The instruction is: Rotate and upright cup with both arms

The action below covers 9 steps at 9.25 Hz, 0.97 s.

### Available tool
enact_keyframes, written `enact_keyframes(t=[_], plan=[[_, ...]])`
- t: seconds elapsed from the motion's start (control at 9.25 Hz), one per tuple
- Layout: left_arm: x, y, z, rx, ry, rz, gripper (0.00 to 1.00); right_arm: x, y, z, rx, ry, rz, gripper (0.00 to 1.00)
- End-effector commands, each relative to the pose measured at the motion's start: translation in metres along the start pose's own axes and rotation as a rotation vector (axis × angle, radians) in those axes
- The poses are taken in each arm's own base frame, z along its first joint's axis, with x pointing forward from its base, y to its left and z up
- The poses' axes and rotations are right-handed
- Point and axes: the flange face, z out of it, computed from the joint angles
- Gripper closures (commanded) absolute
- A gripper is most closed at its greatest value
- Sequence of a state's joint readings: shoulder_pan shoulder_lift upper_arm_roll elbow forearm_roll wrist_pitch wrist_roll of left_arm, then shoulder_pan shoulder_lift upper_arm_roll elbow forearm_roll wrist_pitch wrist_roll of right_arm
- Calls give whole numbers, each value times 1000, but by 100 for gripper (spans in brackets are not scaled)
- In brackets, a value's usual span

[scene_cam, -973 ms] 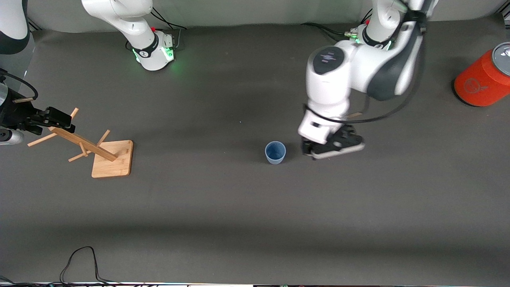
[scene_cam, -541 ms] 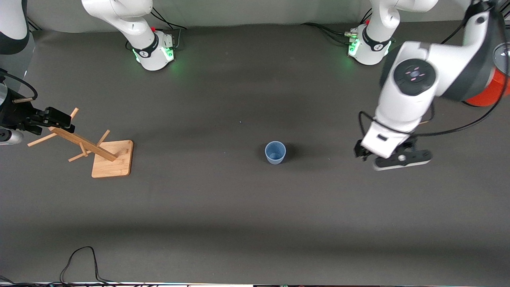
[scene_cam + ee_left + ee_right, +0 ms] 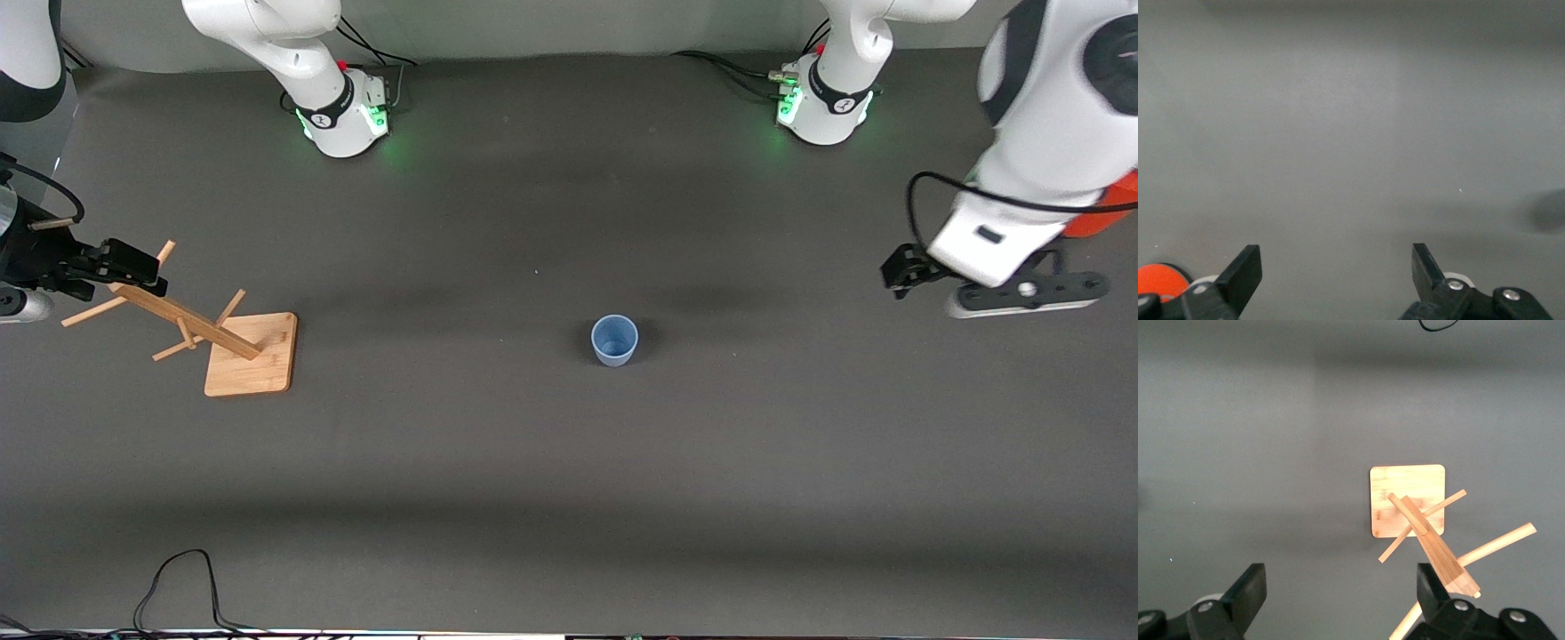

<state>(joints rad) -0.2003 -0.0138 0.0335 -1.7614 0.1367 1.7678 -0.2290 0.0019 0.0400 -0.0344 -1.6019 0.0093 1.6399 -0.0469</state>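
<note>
At mid-bench (image 3: 569,498) the cup (image 3: 614,340) stands upright, untouched. Left gripper (image 3: 1337,275), jaws wide, hangs over the bench's left-arm end; right gripper (image 3: 1341,595), jaws wide, over the wooden rack (image 3: 1418,520).

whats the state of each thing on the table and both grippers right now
cup: upright, mouth up, standing free
left gripper: open, empty, over bare table by the orange cylinder
right gripper: open, empty, above the wooden rack
wooden rack: standing on its base, pegs bare
orange cylinder: mostly hidden by the left arm
</note>
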Motion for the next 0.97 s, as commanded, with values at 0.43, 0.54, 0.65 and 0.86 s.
enact_keyframes(t=[0.43, 0.54, 0.65, 0.86], plan=[[-4, -63, -29, -71, -8, 77, 0, -4, 3, -1, -8, 0, -18, 0], [-4, -59, -43, -99, -14, 79, 0, -4, 2, -2, -8, 2, -20, 0], [-5, -60, -49, -114, -17, 76, 0, -4, 2, -2, -8, 2, -20, 0], [-5, -54, -49, -114, -21, 87, 0, -4, 3, -2, -8, 2, -18, 0]])
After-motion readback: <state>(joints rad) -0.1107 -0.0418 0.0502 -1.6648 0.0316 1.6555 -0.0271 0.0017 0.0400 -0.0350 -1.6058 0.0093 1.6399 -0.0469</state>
